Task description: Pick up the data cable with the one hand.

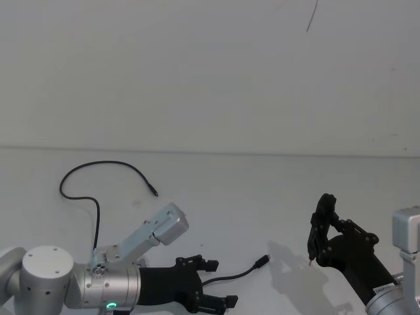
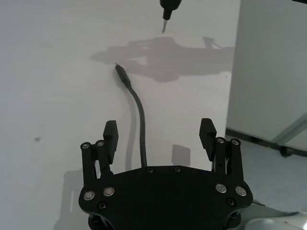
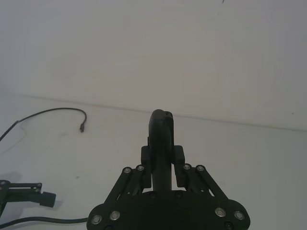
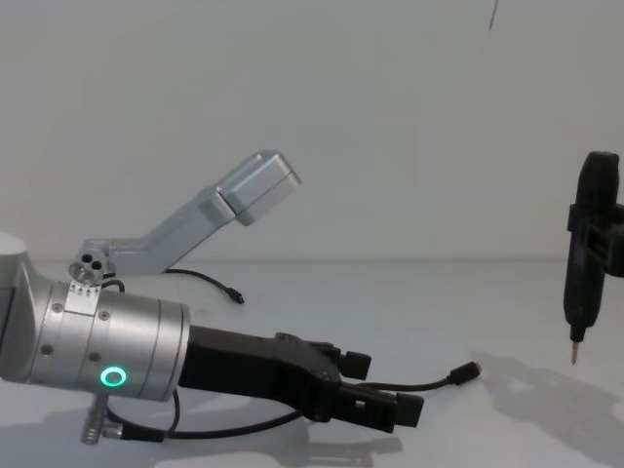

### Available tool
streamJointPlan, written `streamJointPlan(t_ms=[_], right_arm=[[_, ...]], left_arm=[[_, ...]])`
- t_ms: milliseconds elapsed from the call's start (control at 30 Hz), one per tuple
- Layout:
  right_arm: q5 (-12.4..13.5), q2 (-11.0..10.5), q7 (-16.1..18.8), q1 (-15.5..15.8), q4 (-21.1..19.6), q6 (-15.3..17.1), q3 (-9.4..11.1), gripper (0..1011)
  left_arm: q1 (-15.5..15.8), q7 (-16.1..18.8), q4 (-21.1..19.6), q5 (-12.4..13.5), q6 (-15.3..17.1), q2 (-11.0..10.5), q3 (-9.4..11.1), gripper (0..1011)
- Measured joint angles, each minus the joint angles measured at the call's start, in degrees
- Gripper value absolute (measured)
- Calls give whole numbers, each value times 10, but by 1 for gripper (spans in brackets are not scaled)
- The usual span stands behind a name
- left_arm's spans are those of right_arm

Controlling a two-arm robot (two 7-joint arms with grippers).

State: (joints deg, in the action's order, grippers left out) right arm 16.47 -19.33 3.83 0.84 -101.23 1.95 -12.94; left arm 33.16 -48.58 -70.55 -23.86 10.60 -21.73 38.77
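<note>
Plain white tabletop (image 1: 262, 197) before a pale wall. Across it, a long thin black data cable (image 1: 105, 163), looping from far left to near middle. Low at the near left, the black angular two-fingered left gripper (image 1: 220, 283) on a green-lit silver wrist, spread wide, gripping nothing, the cable's near stretch running between its fingers (image 2: 111, 134). At the right, the slimmer black right gripper (image 3: 162, 155), clamped on a thick black pen-shaped tool (image 3: 160, 127), metal tip down.

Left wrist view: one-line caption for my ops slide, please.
Open left gripper straddles the data cable lying on the table, with the pen-shaped tool beyond its plug.
</note>
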Motion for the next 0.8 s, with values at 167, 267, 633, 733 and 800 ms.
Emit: streamJointPlan(t_ms=[167,267,633,733,800], right_arm=[[0,0,0,0,0,0,0,269],[0,0,0,0,0,0,0,269],[0,0,0,0,0,0,0,269],[0,0,0,0,0,0,0,269],[0,0,0,0,0,0,0,269]], left_arm=[[4,-11,6,-7,2,0,3,909],[6,-14,8,-10,3,-1,5,806],[9,-21,12,-17,5,-2,7,489],[10,-22,12,-18,5,-2,7,398],[10,-23,12,-18,5,-2,8,315]])
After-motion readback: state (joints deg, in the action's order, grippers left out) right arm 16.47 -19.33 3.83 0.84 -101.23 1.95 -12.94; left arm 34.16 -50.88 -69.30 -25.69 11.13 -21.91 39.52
